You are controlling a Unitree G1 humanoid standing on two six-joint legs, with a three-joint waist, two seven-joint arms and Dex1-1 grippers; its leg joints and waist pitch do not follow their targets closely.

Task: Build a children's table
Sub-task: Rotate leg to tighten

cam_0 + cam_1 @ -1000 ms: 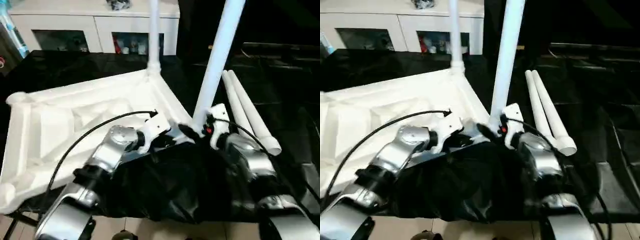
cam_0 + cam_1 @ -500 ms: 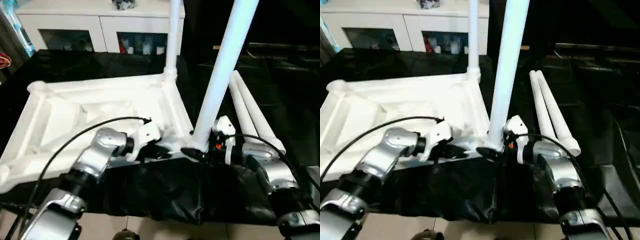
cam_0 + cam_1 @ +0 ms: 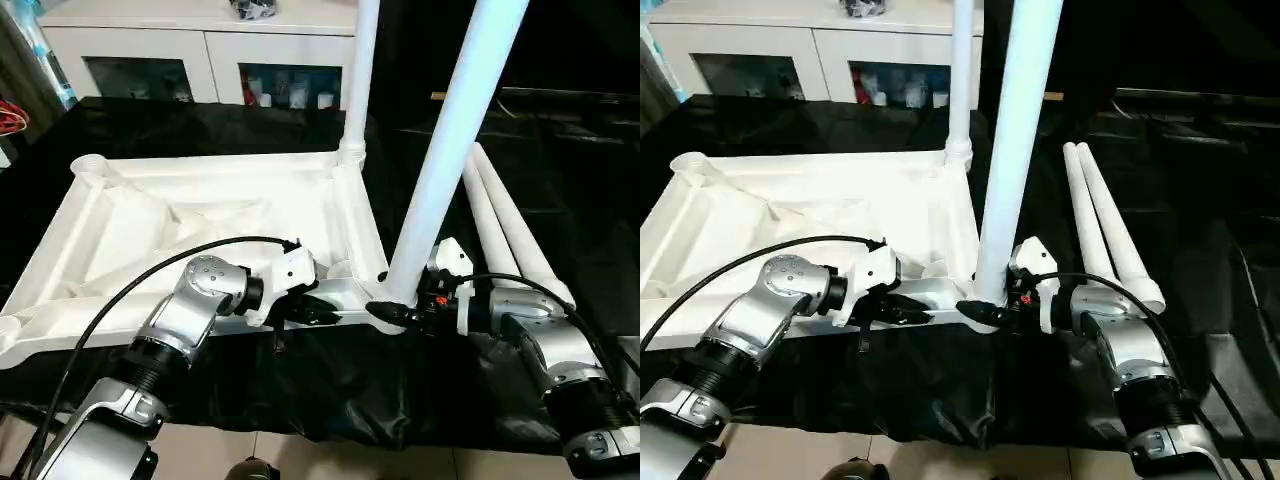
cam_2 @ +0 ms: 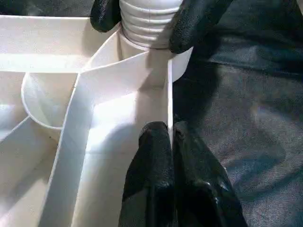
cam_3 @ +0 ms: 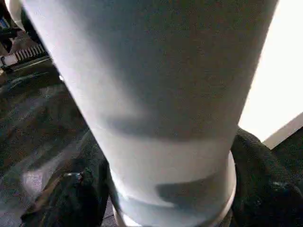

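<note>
**Mia:** Look, the big white plastic table top [image 3: 200, 215] lies upside down on the black-covered surface [image 3: 560, 170]. The right pincer [image 3: 392, 310] is clamped on the bottom of a long round white leg [image 3: 452, 140], right at the near corner socket [image 4: 156, 56]. What could go wrong?

**Ben:** I think the leg might go in crooked. It leans a bit, so the ridged end could jam or pop out. If the top slides, the leg could tip over.

**Mia:** Is that why the left pincer [image 4: 169, 142] is there?

**Ben:** I think so. Its two black fingers are squeezed together on the thin rim wall [image 4: 169, 94] just beside that socket.

**Mia:** The head view doesn't show that pinch well.

**Ben:** No, the left wrist view does, and the ridges on the leg's end too. But the head view shows another leg [image 3: 358, 80] standing in the far corner, and two spare legs [image 3: 510, 225] lying together nearby.
</note>
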